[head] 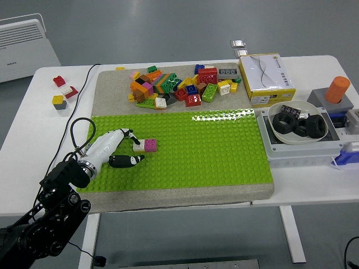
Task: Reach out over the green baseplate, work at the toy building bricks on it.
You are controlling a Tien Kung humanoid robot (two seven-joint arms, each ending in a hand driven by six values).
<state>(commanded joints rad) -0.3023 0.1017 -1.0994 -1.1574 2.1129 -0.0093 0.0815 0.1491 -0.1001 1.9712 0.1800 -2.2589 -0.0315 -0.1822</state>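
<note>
The left hand (115, 147) is reaching over the green baseplate (213, 151), fingers (128, 161) loosely spread and holding nothing. Just ahead of the fingertips, a small pink-and-white brick (146, 145) is sitting on the studs: light, rigid, slick plastic, probably best pinched across its side walls.

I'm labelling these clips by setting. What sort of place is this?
Probably a robot test bench in a lab: a white table on bare grey floor, a green baseplate with a heap of toy bricks behind it, and the robot's left hand reaching in.
</note>
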